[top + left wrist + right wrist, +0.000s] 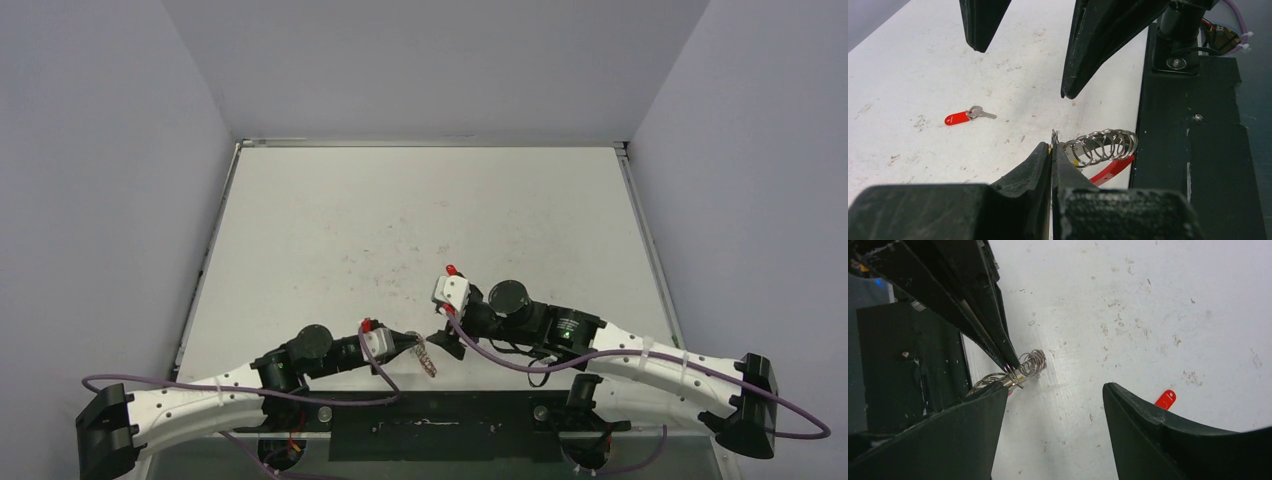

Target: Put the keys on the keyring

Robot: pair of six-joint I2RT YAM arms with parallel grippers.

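Your left claw [1053,150] is clamped tight on the keyring [1103,145], with the coil sticking out just past its tips. Your right claw [1055,390] is spread wide and holding nothing, right beside that coil. The red key [970,114] lies flat on the table [923,65], beyond the right claw's finger farthest from the ring, blade end toward the ring. I'd say the right arm is closer. The top's scuffed white, with room around the key.

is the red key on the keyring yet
No, the red key lies alone on the table, well apart from the keyring pinched in the left fingers.
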